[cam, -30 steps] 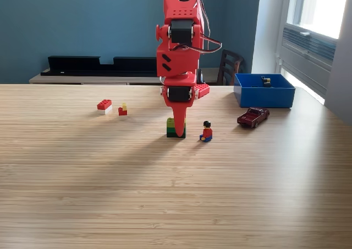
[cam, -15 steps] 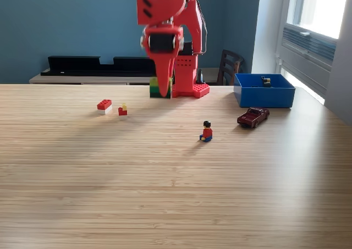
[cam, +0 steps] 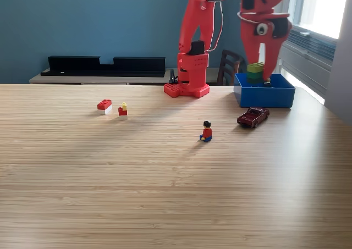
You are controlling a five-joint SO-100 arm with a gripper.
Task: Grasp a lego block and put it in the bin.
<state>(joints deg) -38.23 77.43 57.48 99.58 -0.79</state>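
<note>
One arm (cam: 220,18), red, base (cam: 187,87) bolted at the table's (cam: 165,194) far edge, now reaches to the exterior view's right, over the bin (cam: 264,95). Half a sec ago it hung left of its base w/ the block held low; a sec ago it was down on the table near the figure, clamped on the block there. That table spot is now bare.

Gripper (cam: 258,67) points down above the bin, jaws clenched on the block (cam: 254,73), a green/yellow lego stack. Block sits at about bin-rim height, over the bin's back part, not yet let go. Can't tell if it touches the bin floor. Small dark item (cam: 267,83) lies inside the bin, just right of the block, same place as before.

Rel. to the bin, nothing else has moved:
- dark red toy car (cam: 253,117) just in front of it, on the table
- lego figure (cam: 207,131), red top, black hair, further front and to the view's left, well apart from the bin
- red-and-white brick (cam: 104,105) and small red/yellow piece (cam: 122,110) far to the view's left, close to each other
- chair back (cam: 228,67) behind the table, between base and bin
- long black tray (cam: 104,65) on the shelf behind, far left of the bin

Window light comes from the view's right, past the bin.
</note>
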